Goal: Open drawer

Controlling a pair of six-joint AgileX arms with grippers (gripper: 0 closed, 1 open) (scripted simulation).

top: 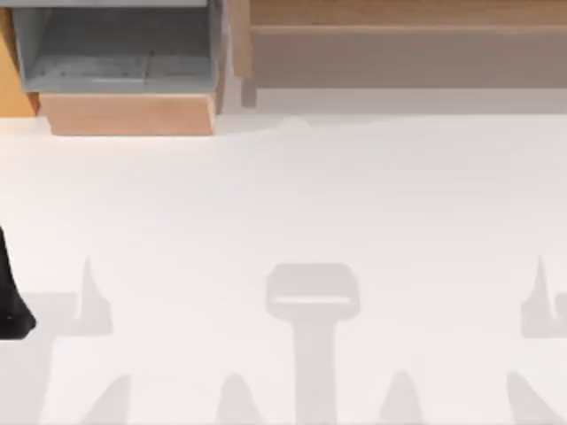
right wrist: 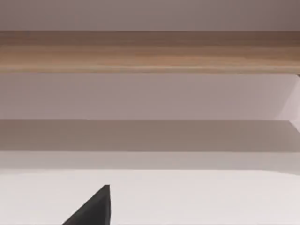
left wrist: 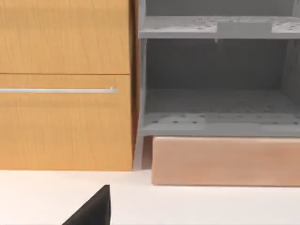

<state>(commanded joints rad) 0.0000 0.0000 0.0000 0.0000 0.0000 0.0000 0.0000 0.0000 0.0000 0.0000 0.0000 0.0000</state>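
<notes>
The drawer lies beyond the left claw at the table's far left, its handle running left-right. The left arm is nearer. Whether it or the right claw is apart or together, I cannot tell.

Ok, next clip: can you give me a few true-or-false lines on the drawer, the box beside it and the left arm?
1. The drawer front bears a silver bar handle. True.
2. The grey box sits left of the drawer. False: in the top view it sits to the drawer's right.
3. The box has a pale wood front. True.
4. The arm is touching the handle. False: the left arm is at the left edge of the table, apart from the drawer.
</notes>
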